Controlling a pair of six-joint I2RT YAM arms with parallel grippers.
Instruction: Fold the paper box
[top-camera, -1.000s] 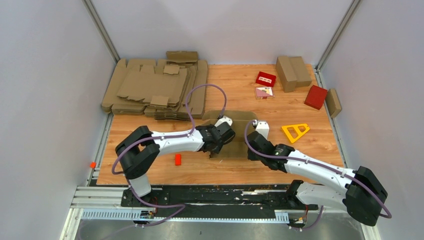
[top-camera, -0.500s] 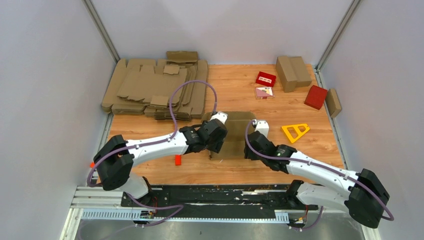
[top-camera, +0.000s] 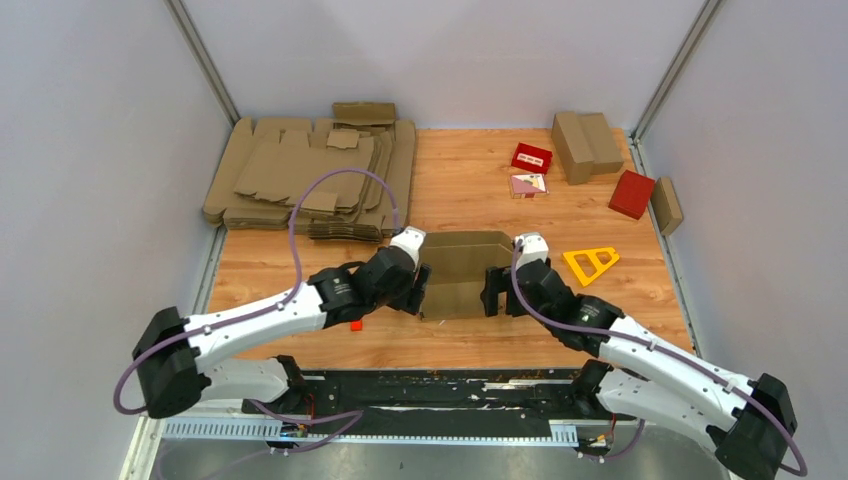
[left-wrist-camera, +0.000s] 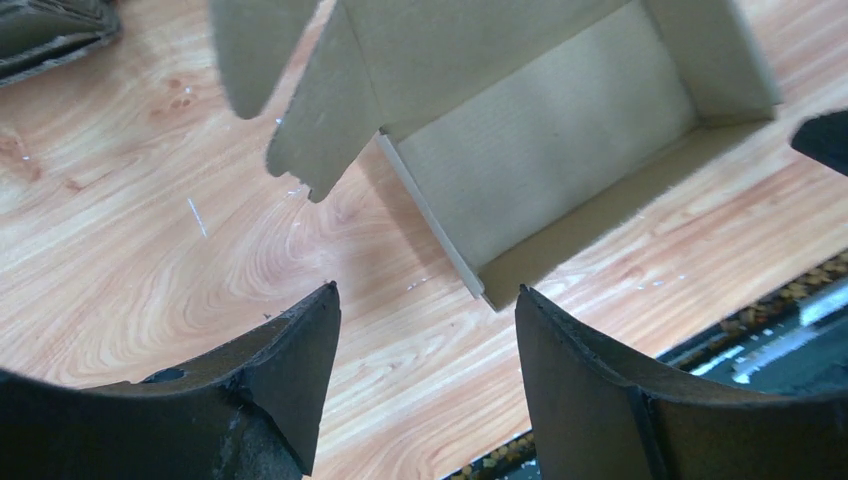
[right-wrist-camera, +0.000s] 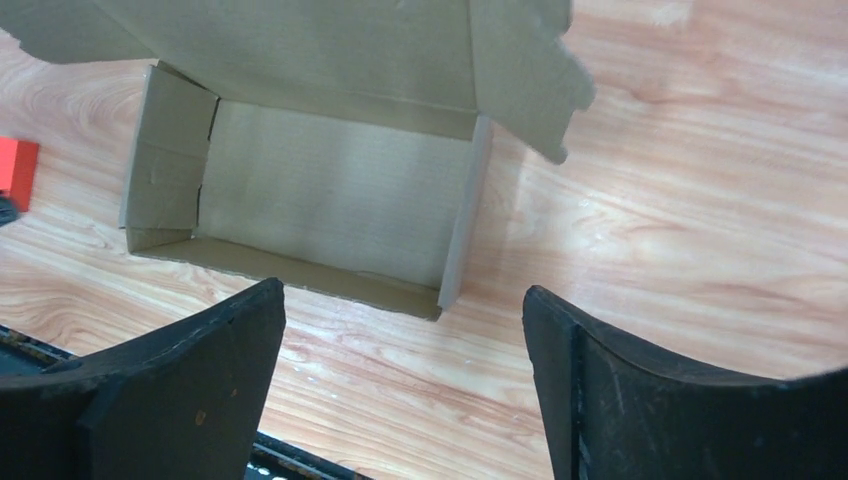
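Note:
The paper box (top-camera: 460, 278) stands at the table's middle as a brown open tray, walls up and lid flap raised at the back. The left wrist view shows its inside (left-wrist-camera: 545, 150) and loose side flaps beyond my fingers. My left gripper (top-camera: 420, 290) (left-wrist-camera: 425, 290) is open just off the box's left near corner, with only bare wood between the jaws. My right gripper (top-camera: 497, 290) (right-wrist-camera: 402, 288) is open wide off the right near corner and holds nothing. The right wrist view shows the tray (right-wrist-camera: 330, 200) ahead of the fingertips.
A stack of flat cardboard blanks (top-camera: 310, 175) lies at the back left. Folded brown boxes (top-camera: 585, 145), red boxes (top-camera: 531, 157) (top-camera: 632, 193) and a yellow triangular frame (top-camera: 590, 262) sit on the right. A small red block (top-camera: 355, 323) lies by the left arm.
The right gripper has opened and let go of the box. The left jaws have spread wider. Both grippers have risen, leaving the box standing on its own.

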